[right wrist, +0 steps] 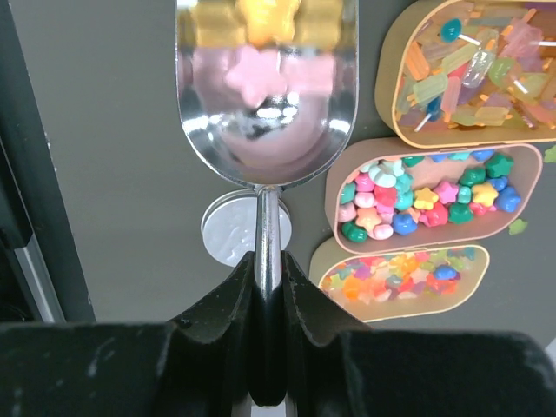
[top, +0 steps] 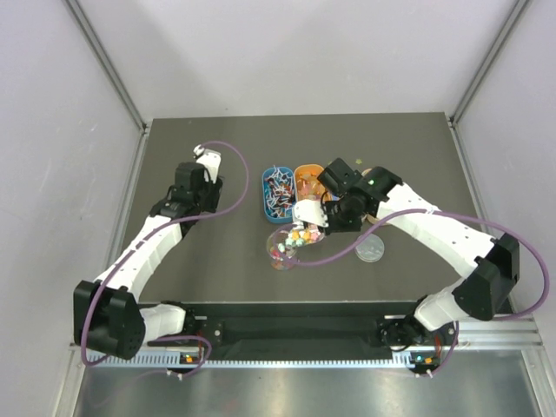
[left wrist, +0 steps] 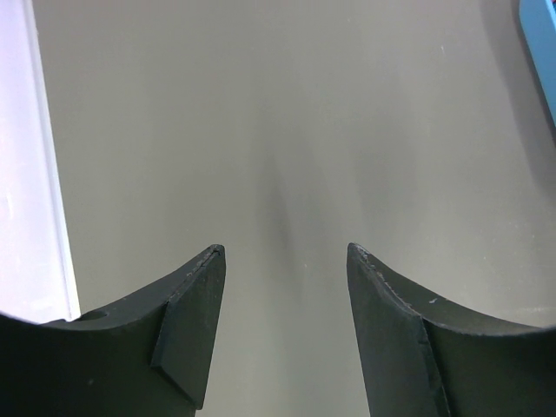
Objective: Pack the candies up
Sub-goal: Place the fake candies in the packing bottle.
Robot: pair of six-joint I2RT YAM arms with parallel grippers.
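Dark grey tabletop (top: 217,252) boxed in by pale walls (top: 287,52), both arms reaching in from the near edge. Over on the left, the left gripper (left wrist: 282,252) hangs above bare table with its two dark fingers spread wide and nothing between them. The corner of a blue oval tray (left wrist: 540,52) just peeks in at the upper right of its wrist view.

Now the right side, where the action is: the right gripper (right wrist: 268,265) is clamped tight on the thin handle of a shiny metal scoop (right wrist: 265,130), with the bowl pointing away from the wrist. Blurred pink and yellow star shapes sit in that bowl. From above, the scoop is at the rim of a clear round jar (top: 282,248) at mid-table, and small mixed-colour sweets show inside it.

More candies (right wrist: 417,195) lie in three tan oval plastic trays (right wrist: 334,195) lined up beside the scoop. The far one holds long pastel pieces on sticks, the middle one stars and rounds in pink, green, blue and yellow, and the near one small bright bits. A round clear lid (right wrist: 228,230) lies flat on the table under the scoop's handle, apart from the jar.
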